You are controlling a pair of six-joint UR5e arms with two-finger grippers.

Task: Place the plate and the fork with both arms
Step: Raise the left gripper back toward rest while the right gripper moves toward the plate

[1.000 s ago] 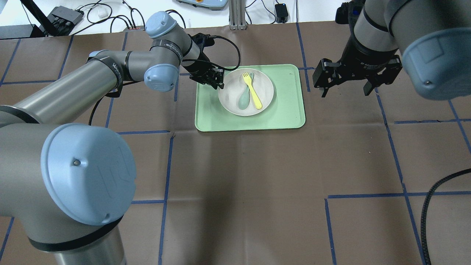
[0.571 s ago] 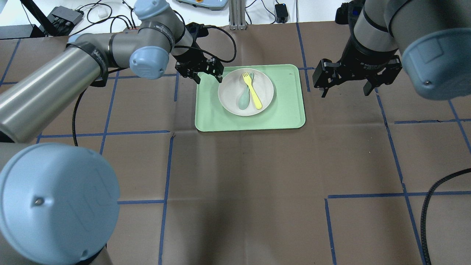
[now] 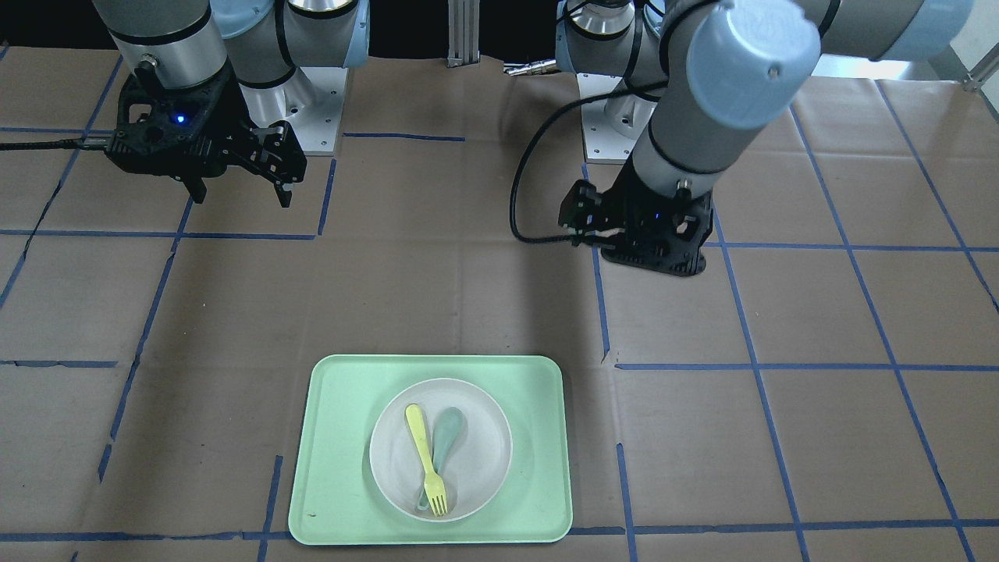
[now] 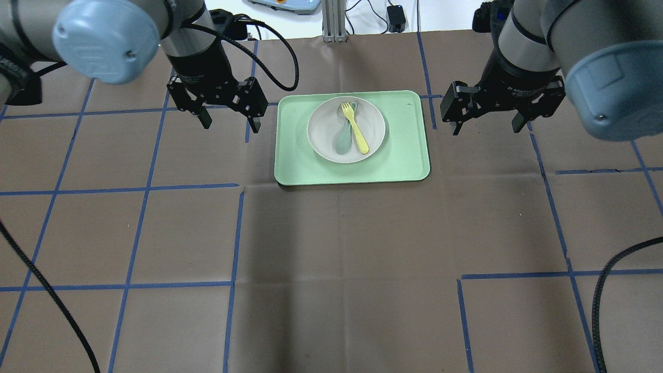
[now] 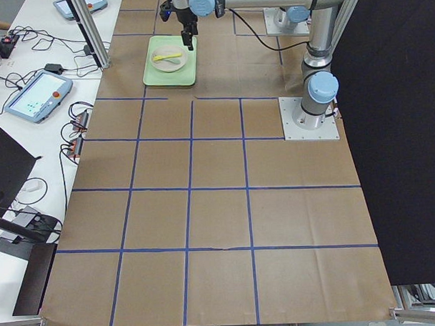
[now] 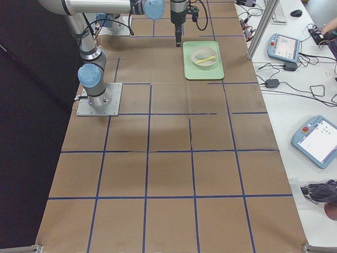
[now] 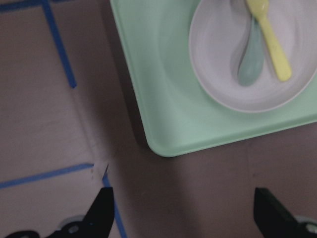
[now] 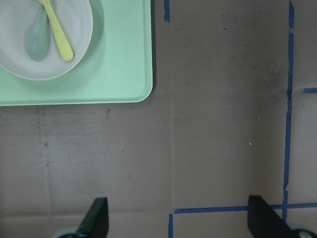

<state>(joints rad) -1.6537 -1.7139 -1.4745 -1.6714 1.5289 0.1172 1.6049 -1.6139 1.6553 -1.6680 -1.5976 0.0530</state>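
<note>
The off-white plate sits on the light-green tray. The pale-yellow fork lies in the plate, beside a grey-green spoon. My left gripper is open and empty, above the table just left of the tray. My right gripper is open and empty, above the table just right of the tray. The left wrist view shows the plate, the fork and the tray's corner ahead of the open fingers. The right wrist view shows the plate and the fork at top left.
The table is covered in brown paper with blue tape lines. A black cable hangs at the right edge. An aluminium post stands at the far edge behind the tray. Cables and tablets lie beyond the table's far edge.
My left gripper has drawn back from the plate's left rim to the left, off the tray, and now stands wide open. The right arm, plate and fork have not moved.
</note>
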